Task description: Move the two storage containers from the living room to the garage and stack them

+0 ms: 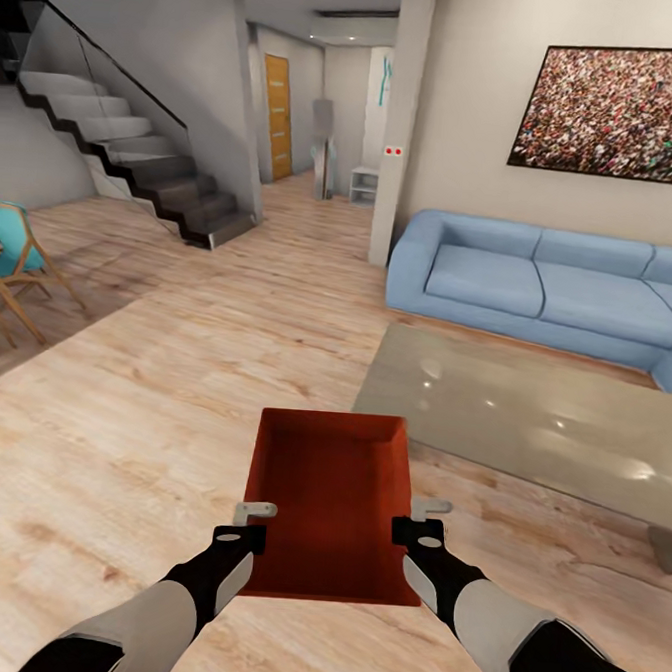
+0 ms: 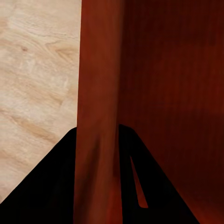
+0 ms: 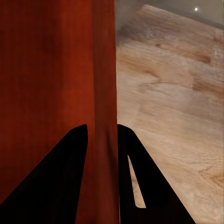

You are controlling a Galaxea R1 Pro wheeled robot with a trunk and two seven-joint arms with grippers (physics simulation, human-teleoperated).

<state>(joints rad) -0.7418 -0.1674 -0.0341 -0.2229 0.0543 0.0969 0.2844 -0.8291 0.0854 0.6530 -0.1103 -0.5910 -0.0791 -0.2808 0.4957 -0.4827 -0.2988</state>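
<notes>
Storage container point(image 1: 330, 496) first: we hold one orange-red box out in front of us, above the light wood-plank floor point(image 1: 139, 433) of the living room, and its inside is bare down to the bottom. Our left tool point(image 1: 245, 526) is clamped on the box's left wall near the near corner, and our right tool point(image 1: 421, 519) is clamped on the right wall at about the same place, so the box hangs between the two arms. From the left wrist we see the thin wall point(image 2: 98, 116) running up between the two dark fingers point(image 2: 46, 186), one outside the box and one inside, both pressed against it. The right wrist shows the same: the wall point(image 3: 103, 93) caught between the dark fingers point(image 3: 149, 182), with plank floor beyond.

Ahead and to the right stand a low glass-topped table point(image 1: 531, 420) and a blue sofa point(image 1: 540, 285) under a framed picture point(image 1: 617, 113). A staircase point(image 1: 138, 152) rises at the left, and an oak door point(image 1: 277, 116) shows at the far end of the hall.
</notes>
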